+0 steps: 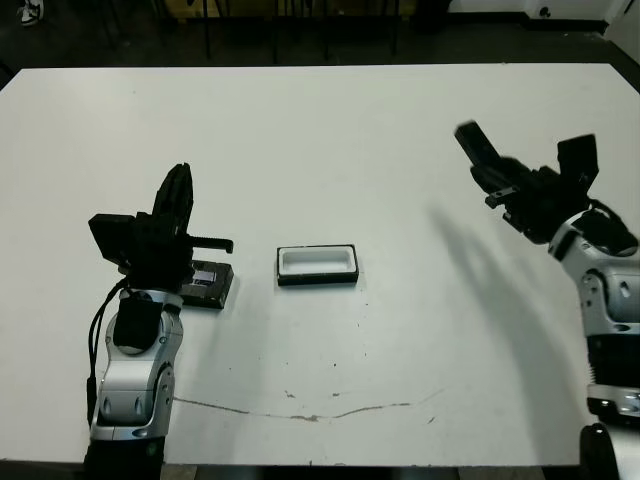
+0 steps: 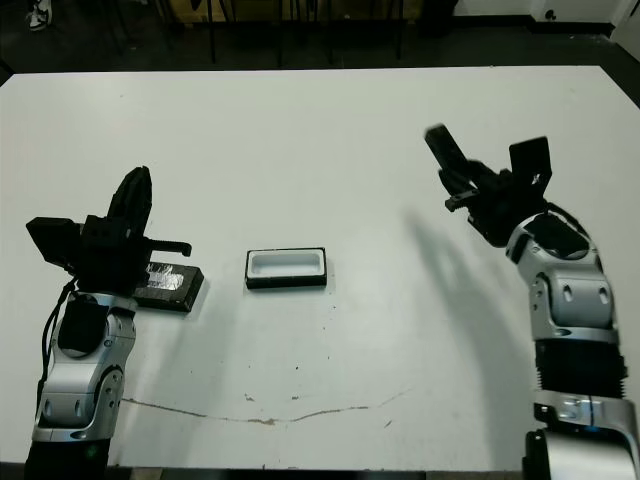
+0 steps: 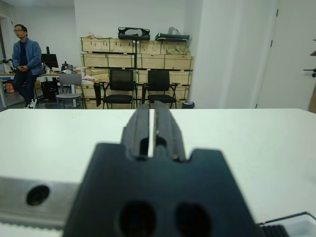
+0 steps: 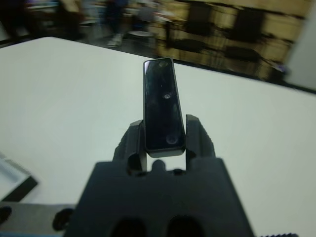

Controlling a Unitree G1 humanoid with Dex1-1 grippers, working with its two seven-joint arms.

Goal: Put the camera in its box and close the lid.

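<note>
Camera (image 4: 160, 106) sits clamped in right end effector (image 4: 163, 140), clearest wrist-side.

I see the white table (image 1: 330, 130) with a thin dark crack (image 1: 300, 412) near its front edge. Beyond its far edge: white walls (image 3: 232, 49), shelves of wooden crates (image 3: 136, 54), two black chairs (image 3: 140, 86), and a person (image 3: 24, 61) standing by a desk.
</note>
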